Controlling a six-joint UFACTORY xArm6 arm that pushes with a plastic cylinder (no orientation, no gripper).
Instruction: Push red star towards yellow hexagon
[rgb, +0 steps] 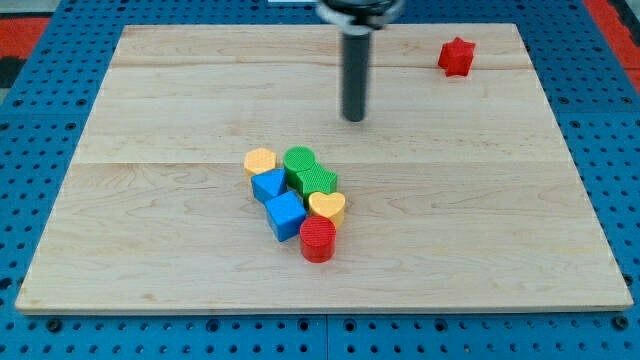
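Currently: approach step, no contact yet. Red star (456, 57) at upper right of desk (520, 220); yellow hexagon (260, 161) atop central cluster, well apart. My tip (354, 118) upper centre, between them. No pincer fitted, holds nothing. Next: circle tip beyond star's right, push lower-left.

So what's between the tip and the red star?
Nothing: in the camera view, only bare board lies between my tip and the red star.

My tip (354, 117) hovers well left of the red star (456, 57).
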